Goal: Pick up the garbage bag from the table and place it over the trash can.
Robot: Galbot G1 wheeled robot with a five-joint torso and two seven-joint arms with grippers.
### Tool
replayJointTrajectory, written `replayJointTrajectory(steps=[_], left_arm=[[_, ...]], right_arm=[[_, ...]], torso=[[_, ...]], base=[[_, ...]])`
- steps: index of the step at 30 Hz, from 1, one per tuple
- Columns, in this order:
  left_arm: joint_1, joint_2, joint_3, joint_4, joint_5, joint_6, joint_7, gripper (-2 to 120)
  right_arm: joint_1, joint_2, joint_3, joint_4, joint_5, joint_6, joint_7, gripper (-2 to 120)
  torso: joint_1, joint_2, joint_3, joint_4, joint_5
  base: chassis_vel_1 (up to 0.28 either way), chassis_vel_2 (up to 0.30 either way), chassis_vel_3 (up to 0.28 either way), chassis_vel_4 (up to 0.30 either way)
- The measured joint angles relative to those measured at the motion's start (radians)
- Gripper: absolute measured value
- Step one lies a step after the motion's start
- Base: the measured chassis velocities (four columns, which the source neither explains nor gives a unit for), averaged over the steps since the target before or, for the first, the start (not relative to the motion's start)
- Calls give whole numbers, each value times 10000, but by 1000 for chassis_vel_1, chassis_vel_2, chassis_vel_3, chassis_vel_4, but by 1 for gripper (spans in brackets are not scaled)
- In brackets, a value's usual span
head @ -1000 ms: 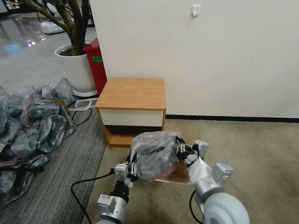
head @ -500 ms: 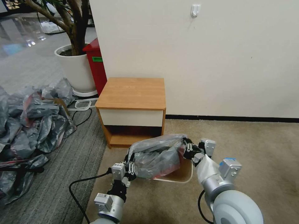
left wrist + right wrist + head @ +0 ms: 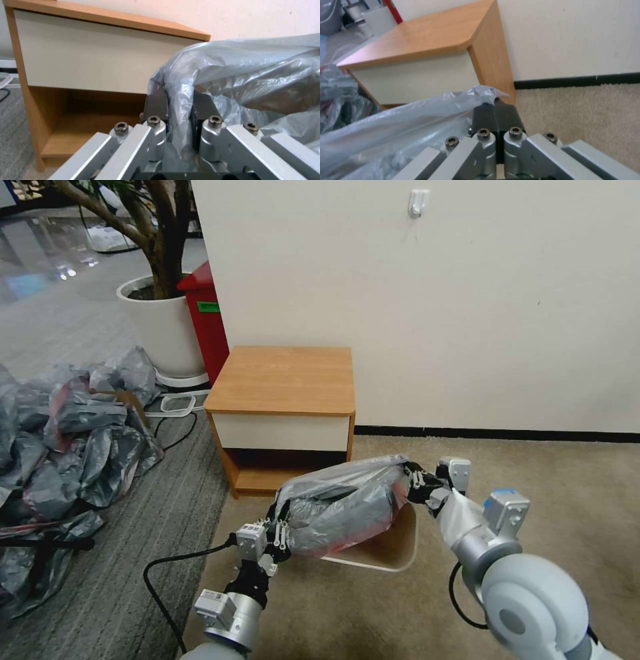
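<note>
The garbage bag (image 3: 343, 507) hangs stretched between both clenched claws, left claw (image 3: 279, 525) and right claw (image 3: 415, 485), directly above the trash can (image 3: 400, 543).

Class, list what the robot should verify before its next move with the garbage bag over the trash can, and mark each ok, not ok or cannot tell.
1. Left tool pinches the garbage bag: ok.
2. Right tool clamps the bag's other edge: ok.
3. Bag stretched between both tools: ok.
4. Bag above the trash can: ok.
5. Bag mouth facing down, open: cannot tell.
6. Table top free of the bag: ok.
</note>
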Motion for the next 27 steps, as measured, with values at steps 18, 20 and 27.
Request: replayJointTrajectory(steps=[18, 20, 27], left_arm=[[-683, -160, -218, 425, -1822, 847, -1347, 9], [-767, -166, -231, 379, -1873, 857, -1596, 9], [-930, -165, -226, 244, -1867, 827, -1991, 9]], right_arm=[[-1276, 414, -343, 1305, 2141, 6, 894, 64], [-1301, 652, -655, 1305, 2665, -62, 799, 73], [-1263, 871, -1040, 1305, 2777, -338, 436, 95]], torso=[[-1, 0, 0, -1, -2], [0, 0, -1, 0, -2], [-1, 0, -1, 0, -2]], base=[[0, 0, 0, 0], [0, 0, 0, 0], [0, 0, 0, 0]])
